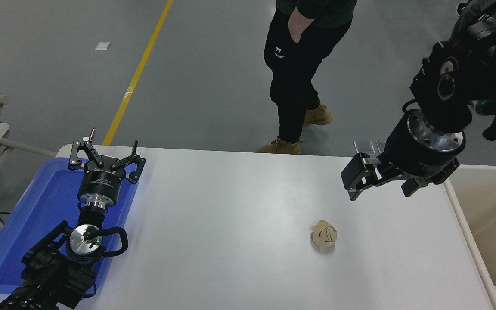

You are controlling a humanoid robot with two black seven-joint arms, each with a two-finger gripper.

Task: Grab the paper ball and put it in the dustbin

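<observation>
The right gripper (355, 183) hung in the right half of the frame, above the table and up-right of the paper ball (324, 235), with nothing in its grasp. Its fingers pointed almost straight down; they were spread wide. The ball lay alone on the white table (230, 224), right of centre and low in the frame, clear of the gripper.

By the look of it, the step in hand was the approach: the ball was not yet picked up. The next move would call for the gripper to travel down and left until it stood over the ball, keep its fingers pointed toward the table and spread wide enough to straddle the crumpled paper, then close and lift. After that the load would have to go right, to the dustbin (489, 206), whose pale rim and inner wall showed at the right edge of the frame beside the table.

The right arm came in from the upper right corner, its wrist bent down. The left gripper (107, 155) was parked at lower left over the blue tray (24, 228), fingers spread and empty.

A person (299, 64) stood beyond the table's far edge, top centre.
</observation>
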